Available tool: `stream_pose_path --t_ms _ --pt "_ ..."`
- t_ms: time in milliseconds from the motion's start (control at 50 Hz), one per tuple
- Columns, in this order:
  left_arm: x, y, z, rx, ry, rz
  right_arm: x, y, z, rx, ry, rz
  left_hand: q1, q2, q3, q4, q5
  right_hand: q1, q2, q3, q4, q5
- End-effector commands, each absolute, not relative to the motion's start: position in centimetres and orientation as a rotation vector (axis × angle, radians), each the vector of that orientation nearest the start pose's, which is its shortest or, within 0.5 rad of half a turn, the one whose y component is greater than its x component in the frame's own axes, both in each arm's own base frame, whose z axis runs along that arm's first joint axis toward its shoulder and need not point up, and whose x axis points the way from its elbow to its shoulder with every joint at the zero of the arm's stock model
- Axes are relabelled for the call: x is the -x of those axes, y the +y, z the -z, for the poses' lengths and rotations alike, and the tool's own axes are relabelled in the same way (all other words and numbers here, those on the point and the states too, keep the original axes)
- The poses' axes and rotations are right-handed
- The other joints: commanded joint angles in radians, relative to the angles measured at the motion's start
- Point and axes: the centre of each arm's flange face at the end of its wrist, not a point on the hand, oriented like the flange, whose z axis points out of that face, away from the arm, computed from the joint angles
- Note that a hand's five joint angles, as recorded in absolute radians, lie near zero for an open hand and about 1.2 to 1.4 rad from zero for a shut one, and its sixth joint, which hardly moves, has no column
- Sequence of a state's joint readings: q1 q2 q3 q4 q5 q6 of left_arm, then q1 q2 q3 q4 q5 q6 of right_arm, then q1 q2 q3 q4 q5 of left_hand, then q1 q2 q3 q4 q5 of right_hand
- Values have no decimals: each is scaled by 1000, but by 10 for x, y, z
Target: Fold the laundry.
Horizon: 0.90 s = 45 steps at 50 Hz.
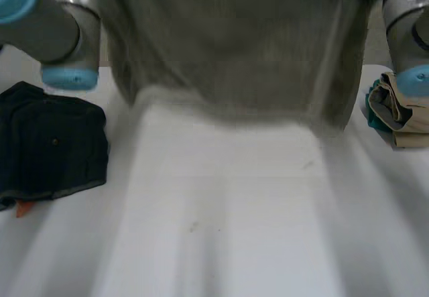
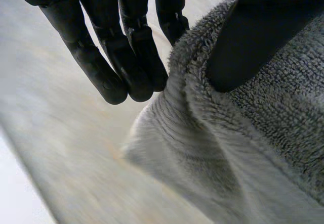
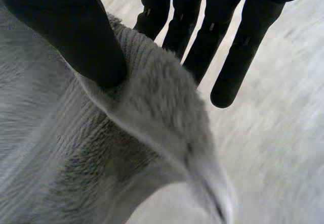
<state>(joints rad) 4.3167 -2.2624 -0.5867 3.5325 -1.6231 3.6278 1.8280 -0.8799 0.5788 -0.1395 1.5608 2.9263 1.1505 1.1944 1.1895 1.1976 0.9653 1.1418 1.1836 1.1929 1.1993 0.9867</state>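
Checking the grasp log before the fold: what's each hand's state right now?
Left hand: shut on the grey towel, thumb pinching its edge.
Right hand: shut on the same towel, pinching its edge.

Towel: a grey terry-cloth towel [image 1: 234,49] hangs spread wide between my arms, above the white surface [image 1: 228,216].
Hold: my left hand [image 2: 131,52] pinches one side of its upper edge between thumb and fingers. My right hand [image 3: 217,37] pinches the other side.
Texture: looped pile with a ribbed band by the edge.
Left stack: a black folded garment [image 1: 50,143] lies flat on the surface.
Right stack: a folded beige and teal cloth [image 1: 395,109] sits at the surface's edge.
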Motion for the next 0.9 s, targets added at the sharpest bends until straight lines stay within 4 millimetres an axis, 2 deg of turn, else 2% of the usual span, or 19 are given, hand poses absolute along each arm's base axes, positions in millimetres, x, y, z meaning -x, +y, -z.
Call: stream_pose_path --t_ms 20,40,80,100,160,180,240,260,320,340,420,520,560,580,600,720,900 --pt "302 -380 -408 -418 1180 2840 -264 -416 -379 329 1380 2646 246 202 207 199 256 254 213 203 197 235" --pt "301 -381 -392 -451 1258 2793 -266 -412 -371 365 1413 2625 246 202 207 199 256 254 213 203 197 235" --pt "298 -382 -373 -481 1353 2735 -267 -410 -361 403 1455 2599 246 202 207 199 256 254 213 203 197 235" --pt "294 -383 -353 -506 1452 2665 -266 -408 -350 440 1510 2571 246 202 207 199 256 254 213 203 197 235" --pt "289 -379 -319 -563 1615 2544 -265 -404 -326 515 1627 2504 246 202 207 199 256 254 213 203 197 235" --pt "287 -374 -293 -615 1729 2455 -264 -401 -307 569 1722 2444 246 202 207 199 256 254 213 203 197 235" --pt "284 -365 -256 -694 1878 2325 -260 -395 -277 647 1871 2334 246 202 207 199 256 254 213 203 197 235" --pt "284 -358 -231 -754 1968 2240 -259 -389 -255 701 1957 2249 246 202 207 199 256 254 213 203 197 235" --pt "281 -348 -196 -831 2095 2106 -259 -381 -223 773 2067 2118 246 202 207 199 256 254 213 203 197 235" --pt "280 -341 -179 -872 2160 2031 -258 -377 -201 814 2126 2041 246 202 207 199 256 254 213 203 197 235" --pt "278 -334 -150 -932 2252 1898 -256 -372 -159 899 2239 1910 246 202 207 199 256 254 213 203 197 235" --pt "275 -335 -142 -942 2277 1843 -249 -370 -141 935 2339 1826 217 173 178 170 228 254 213 203 197 235" --pt "273 -337 -144 -938 2271 1847 -247 -369 -140 933 2351 1810 42 -2 3 -5 52 254 213 203 197 235" --pt "272 -340 -145 -937 2266 1854 -246 -369 -142 927 2353 1807 -166 -210 -205 -213 -155 254 213 203 197 235" --pt "272 -340 -145 -941 2265 1855 -246 -369 -143 923 2352 1808 -220 -264 -259 -267 -210 254 213 203 197 235" --pt "266 -345 -138 -987 2252 1816 -243 -369 -146 902 2355 1813 -344 -388 -383 -391 -333 254 213 203 197 235" --pt "249 -348 -137 -1016 2278 1720 -236 -374 -143 901 2378 1814 -344 -388 -383 -391 -333 254 213 203 197 235"
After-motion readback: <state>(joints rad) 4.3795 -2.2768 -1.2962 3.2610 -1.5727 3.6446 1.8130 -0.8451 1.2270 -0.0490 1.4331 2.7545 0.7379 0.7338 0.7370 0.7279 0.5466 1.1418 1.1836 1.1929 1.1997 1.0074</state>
